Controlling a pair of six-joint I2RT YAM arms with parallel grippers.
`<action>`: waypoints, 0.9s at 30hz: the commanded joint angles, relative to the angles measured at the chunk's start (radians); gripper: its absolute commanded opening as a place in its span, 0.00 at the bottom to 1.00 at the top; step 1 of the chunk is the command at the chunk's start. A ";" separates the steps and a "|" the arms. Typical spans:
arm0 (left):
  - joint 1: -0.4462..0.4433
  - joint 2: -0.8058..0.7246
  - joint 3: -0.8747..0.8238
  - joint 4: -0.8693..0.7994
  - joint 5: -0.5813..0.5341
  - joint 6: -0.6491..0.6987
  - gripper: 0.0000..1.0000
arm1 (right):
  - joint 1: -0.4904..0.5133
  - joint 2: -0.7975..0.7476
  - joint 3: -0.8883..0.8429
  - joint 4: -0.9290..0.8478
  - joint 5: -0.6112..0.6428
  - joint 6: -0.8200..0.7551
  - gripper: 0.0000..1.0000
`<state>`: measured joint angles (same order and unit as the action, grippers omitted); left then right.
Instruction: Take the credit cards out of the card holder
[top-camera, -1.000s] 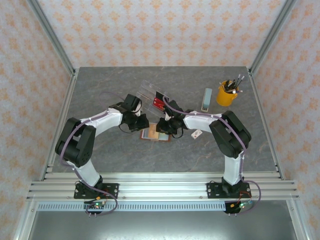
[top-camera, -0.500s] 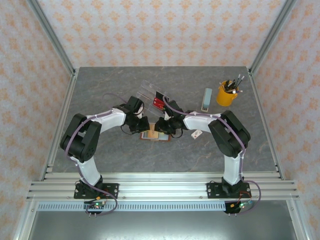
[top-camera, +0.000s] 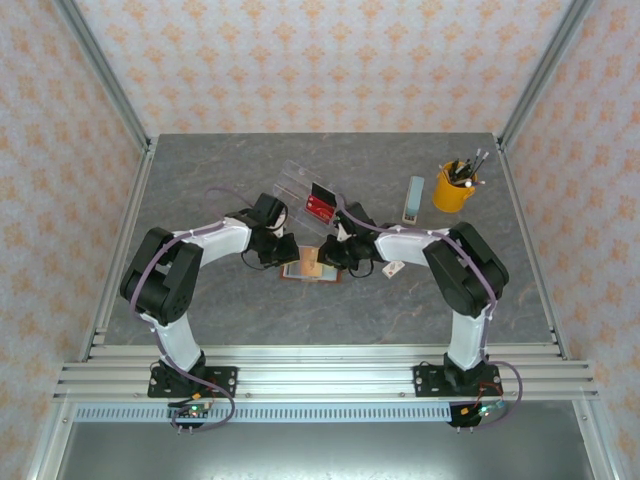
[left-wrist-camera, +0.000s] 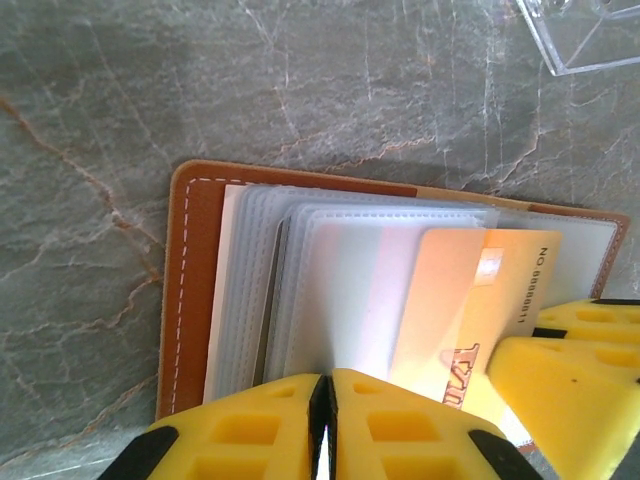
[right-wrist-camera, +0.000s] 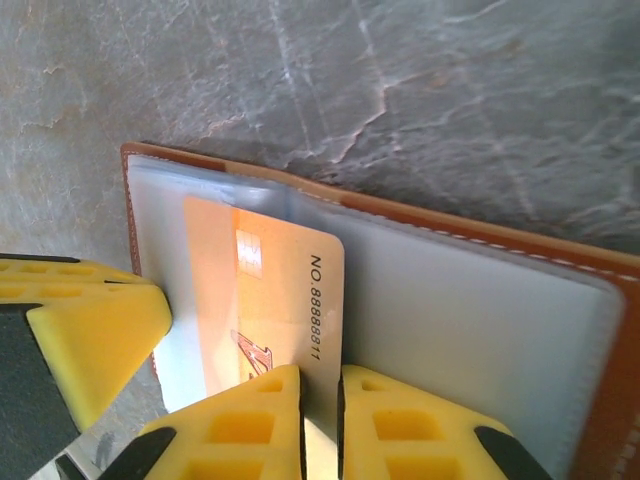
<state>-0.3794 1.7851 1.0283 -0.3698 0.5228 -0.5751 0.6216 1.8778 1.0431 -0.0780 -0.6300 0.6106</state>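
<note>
Holder (top-camera: 310, 268): lying open.
Left pincer (left-wrist-camera: 322, 420): nearly shut, fingers close together at the sleeves (left-wrist-camera: 330, 290).
Right pincer (right-wrist-camera: 320, 410): gripping the card (right-wrist-camera: 265, 300), which a sleeve is half covering.
Around: tray (top-camera: 290, 182) behind, tag (top-camera: 393, 268) beside, cup (top-camera: 452, 188) near the table's (top-camera: 200, 300) far right corner.

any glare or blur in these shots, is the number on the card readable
Left wrist view: glare bleaches the middle of the orange credit card and the clear pockets of the card holder, whose far edge casts a shadow. Right wrist view: the card's number reads sharp, with the right gripper shut on its edge. Top view: even, diffuse light.
</note>
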 joint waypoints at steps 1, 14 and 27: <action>0.019 0.028 -0.047 -0.046 -0.086 -0.009 0.16 | -0.010 -0.023 -0.031 -0.048 0.015 -0.028 0.11; 0.029 -0.082 -0.057 0.101 0.073 -0.057 0.34 | -0.013 -0.201 -0.105 0.022 -0.052 -0.061 0.00; 0.088 -0.291 -0.151 0.331 0.334 -0.217 0.71 | -0.055 -0.377 -0.179 0.244 -0.156 0.049 0.00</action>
<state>-0.3073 1.5375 0.9108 -0.1551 0.7498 -0.7242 0.5865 1.5341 0.8818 0.0322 -0.7254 0.6094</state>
